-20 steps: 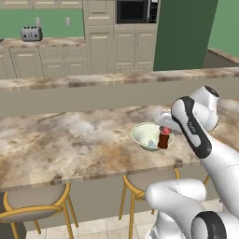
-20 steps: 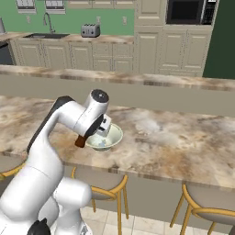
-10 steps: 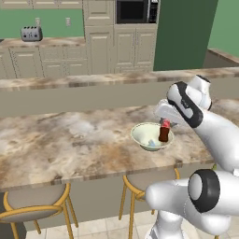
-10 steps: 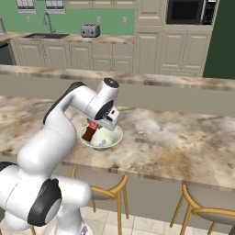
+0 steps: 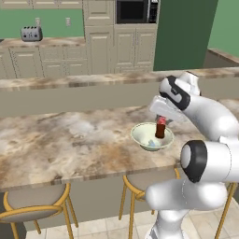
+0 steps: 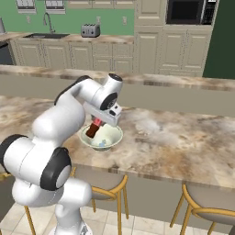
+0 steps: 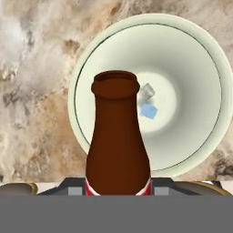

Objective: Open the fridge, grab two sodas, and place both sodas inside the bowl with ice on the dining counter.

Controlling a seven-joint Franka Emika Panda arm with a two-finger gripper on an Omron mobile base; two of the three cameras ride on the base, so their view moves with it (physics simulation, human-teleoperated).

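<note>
My gripper (image 5: 161, 122) is shut on the dark brown cola bottle (image 5: 160, 129), which hangs tilted over the pale greenish-white bowl (image 5: 140, 138) on the dining counter (image 5: 70, 140). From the right, the bottle (image 6: 94, 129) leans over the bowl's near-left rim (image 6: 114, 137), just under the gripper (image 6: 97, 123). Looking down along the hand, the bottle (image 7: 117, 141) points up with its open mouth over the bowl (image 7: 191, 68). Pale ice pieces (image 7: 148, 103) lie at the bowl's bottom. The fridge and the red can are out of view.
Round-seated stools (image 5: 37, 205) (image 6: 106, 187) stand under the counter's near edge. A raised ledge (image 5: 70, 81) runs behind the counter. At the back are cream cabinets with a toaster (image 5: 31, 33) and a microwave (image 6: 189, 11).
The arm has carried the bottle a little left and farther in, from the bowl's right side to over the bowl. The elbow has swung up.
</note>
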